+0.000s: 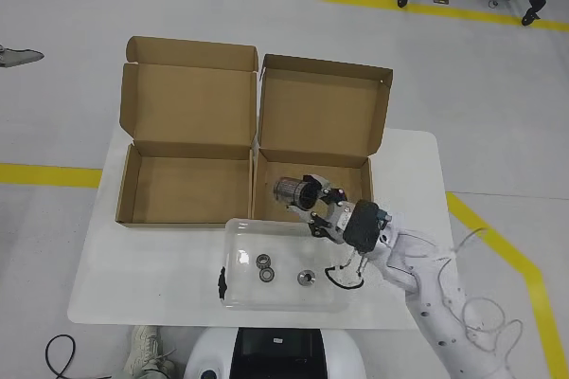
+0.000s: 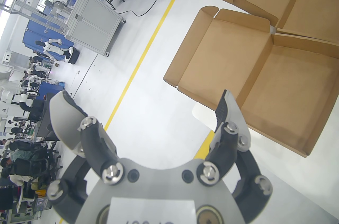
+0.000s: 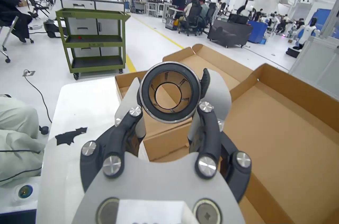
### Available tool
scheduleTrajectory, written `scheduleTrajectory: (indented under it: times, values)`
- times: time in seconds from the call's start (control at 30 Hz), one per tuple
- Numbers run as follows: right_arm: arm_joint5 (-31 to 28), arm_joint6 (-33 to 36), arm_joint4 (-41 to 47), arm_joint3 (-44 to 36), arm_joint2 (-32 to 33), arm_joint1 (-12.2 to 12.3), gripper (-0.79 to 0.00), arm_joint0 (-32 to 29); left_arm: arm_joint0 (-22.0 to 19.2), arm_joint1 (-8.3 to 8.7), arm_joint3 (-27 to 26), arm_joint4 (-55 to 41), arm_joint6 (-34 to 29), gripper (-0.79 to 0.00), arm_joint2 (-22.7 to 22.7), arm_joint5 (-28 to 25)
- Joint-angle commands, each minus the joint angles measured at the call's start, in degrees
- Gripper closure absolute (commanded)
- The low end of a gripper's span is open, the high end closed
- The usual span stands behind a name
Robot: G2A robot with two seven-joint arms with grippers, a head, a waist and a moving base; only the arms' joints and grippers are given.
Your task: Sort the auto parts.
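Note:
My right gripper (image 1: 308, 197) is shut on a metal cylindrical sleeve with a black-edged rim (image 1: 286, 189), holding it on its side above the right cardboard box (image 1: 355, 180). In the right wrist view the sleeve (image 3: 169, 117) is clamped between the two fingers of that gripper (image 3: 170, 88), its hollow bore facing the camera. A clear plastic tray (image 1: 241, 232) at the table's front holds two small bearings (image 1: 265, 266) and a round metal part (image 1: 306, 278). My left gripper (image 2: 143, 95) is open with nothing in it, off the table over the floor.
The left cardboard box (image 1: 185, 189) stands open with its lid flap up, beside the right box. A black scrap (image 1: 222, 282) lies at the tray's left end. A yellow floor line (image 1: 38, 174) runs past the table's left side.

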Motion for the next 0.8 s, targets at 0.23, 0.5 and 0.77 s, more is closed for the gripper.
scheduleTrajectory:
  times: [0.23, 0.5, 0.77]
  values:
    - [3.6, 19.3, 12.7, 9.5, -4.2, -1.6, 0.000, 7.8, 0.0, 0.00, 0.0, 0.0, 0.0, -0.785, 0.0, 0.0]
    - [12.0, 31.5, 14.6, 14.6, -9.2, -3.5, 0.000, 14.5, 0.0, 0.00, 0.0, 0.0, 0.0, -0.785, 0.0, 0.0]
    - [17.1, 37.5, 13.3, 19.2, -14.1, -5.4, 0.000, 18.5, 0.0, 0.00, 0.0, 0.0, 0.0, -0.785, 0.0, 0.0]
